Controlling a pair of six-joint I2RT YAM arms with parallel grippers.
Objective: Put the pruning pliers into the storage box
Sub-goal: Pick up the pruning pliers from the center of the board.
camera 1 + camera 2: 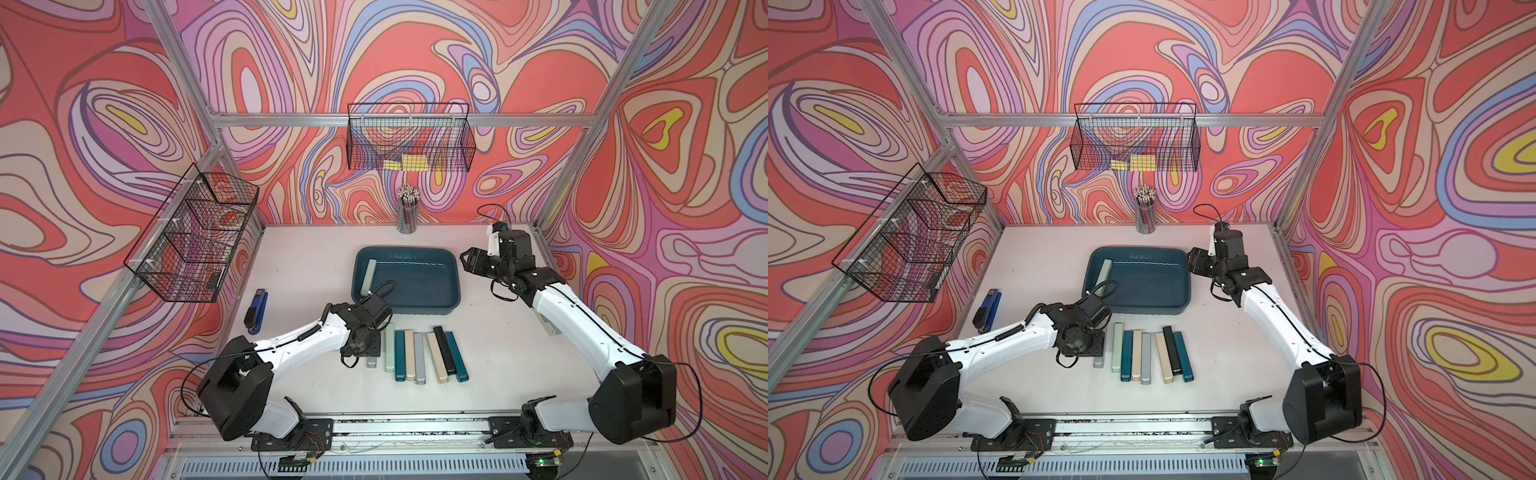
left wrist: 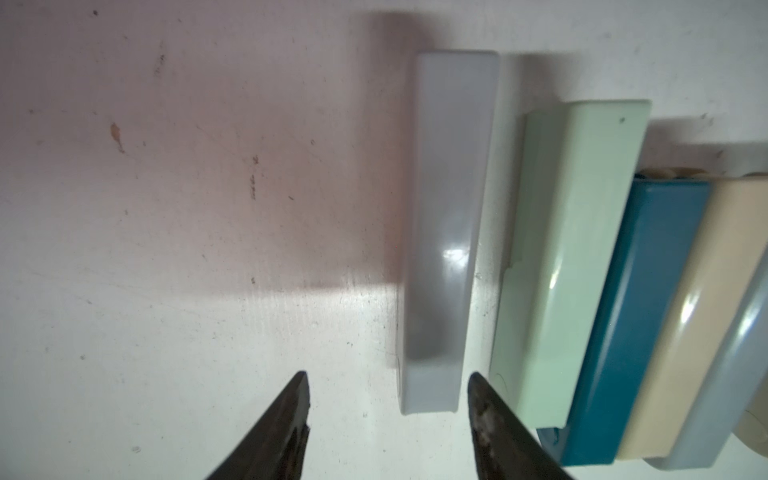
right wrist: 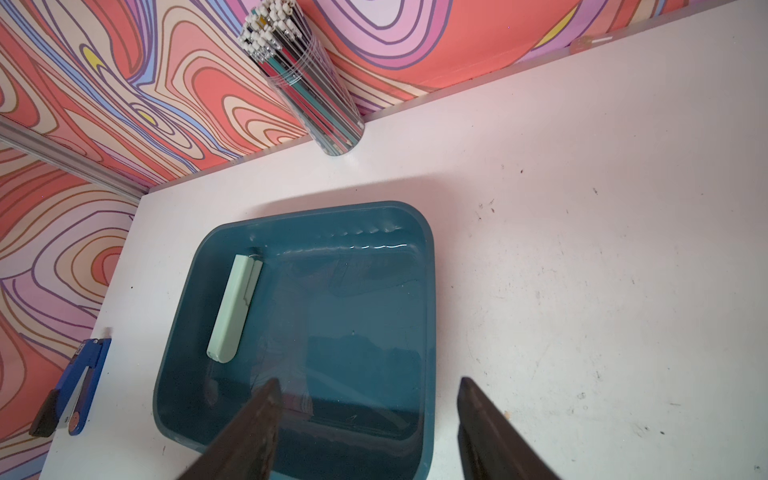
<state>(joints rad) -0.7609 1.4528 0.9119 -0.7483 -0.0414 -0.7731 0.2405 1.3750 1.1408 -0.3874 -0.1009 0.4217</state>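
The left arm (image 1: 299, 337) hides most of one grey case (image 1: 371, 363).

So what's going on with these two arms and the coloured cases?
The left gripper hangs open and empty over the grey case at the end of the row on the table. One pale green case already lies in the storage box. The right gripper is open too, empty, above the box's edge.

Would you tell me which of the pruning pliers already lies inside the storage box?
The pale green one, alone against the storage box's left wall; the others lie in a row outside.
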